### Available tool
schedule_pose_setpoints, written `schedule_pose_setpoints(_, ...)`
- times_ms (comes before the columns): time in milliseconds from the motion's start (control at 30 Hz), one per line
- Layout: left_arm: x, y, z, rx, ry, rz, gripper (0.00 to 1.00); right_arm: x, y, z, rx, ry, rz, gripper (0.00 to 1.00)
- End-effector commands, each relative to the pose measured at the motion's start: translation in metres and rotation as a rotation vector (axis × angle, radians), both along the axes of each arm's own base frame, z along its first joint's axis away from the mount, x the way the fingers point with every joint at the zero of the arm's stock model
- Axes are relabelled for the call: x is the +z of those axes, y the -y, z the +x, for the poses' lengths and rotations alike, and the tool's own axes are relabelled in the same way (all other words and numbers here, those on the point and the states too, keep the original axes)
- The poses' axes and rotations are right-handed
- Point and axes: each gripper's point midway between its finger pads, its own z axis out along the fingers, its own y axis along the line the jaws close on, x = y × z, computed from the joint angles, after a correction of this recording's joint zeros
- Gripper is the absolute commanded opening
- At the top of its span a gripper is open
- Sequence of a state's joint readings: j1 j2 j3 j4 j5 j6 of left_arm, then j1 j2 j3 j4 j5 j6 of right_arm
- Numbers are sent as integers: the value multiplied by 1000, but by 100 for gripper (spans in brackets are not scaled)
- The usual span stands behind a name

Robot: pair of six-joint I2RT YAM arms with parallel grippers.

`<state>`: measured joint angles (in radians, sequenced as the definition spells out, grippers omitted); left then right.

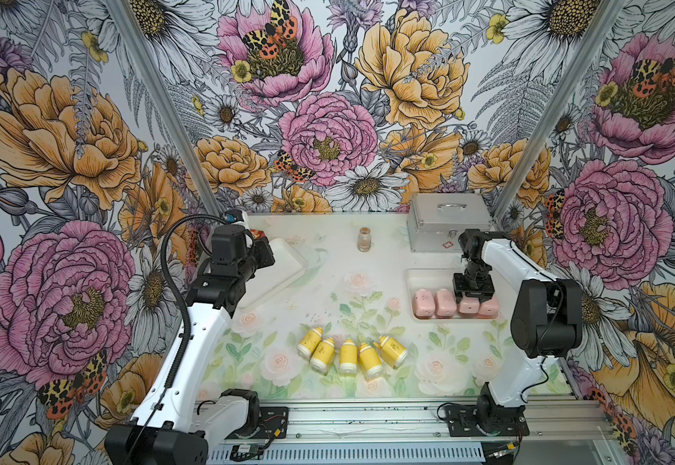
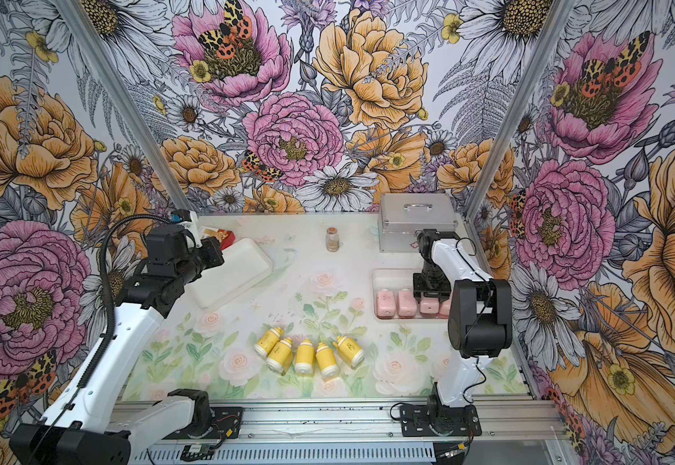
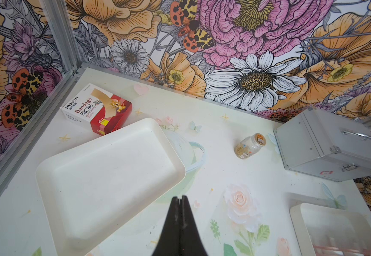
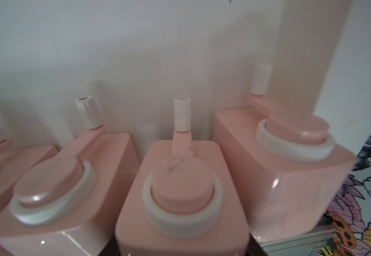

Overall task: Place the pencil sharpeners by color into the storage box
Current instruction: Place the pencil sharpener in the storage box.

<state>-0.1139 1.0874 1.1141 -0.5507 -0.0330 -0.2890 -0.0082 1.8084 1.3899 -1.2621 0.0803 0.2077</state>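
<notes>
Several pink pencil sharpeners (image 1: 434, 302) stand in a row inside the right white storage box (image 1: 411, 277). My right gripper (image 1: 473, 298) reaches down into that row and is shut on the third pink sharpener (image 4: 180, 177), with a dark finger on each side of it. Several yellow pencil sharpeners (image 1: 347, 354) lie side by side on the mat near the front, also seen in a top view (image 2: 305, 355). My left gripper (image 3: 180, 197) is shut on nothing and hovers by the near edge of the left white storage box (image 3: 180, 168), which holds nothing.
A silver metal case (image 1: 448, 221) stands at the back right behind the pink row. A small clear jar (image 1: 364, 238) stands at the back centre. A red and white bandage box (image 3: 98, 108) lies in the back left corner. An aluminium rail (image 1: 368, 418) runs along the front.
</notes>
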Motion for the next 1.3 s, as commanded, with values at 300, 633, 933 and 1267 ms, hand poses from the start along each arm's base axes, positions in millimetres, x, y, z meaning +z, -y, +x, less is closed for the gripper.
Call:
schedule_pose_setpoints(300,10,2,-1,-10,26,-18,0,-12,5,2,-29,-20,22,37)
schedule_pose_setpoints(633,9,1,0,-6,24,-16,0,-18,4,1,-33,-36,33,40)
schedule_pose_setpoints(933,9,2,0,-8,25,-17,0,-20,4,0,-36,-43,35,45)
schedule_pose_setpoints(1267,10,2,0,-8,28,-17,0,-19,4,-1,-36,-40,33,52)
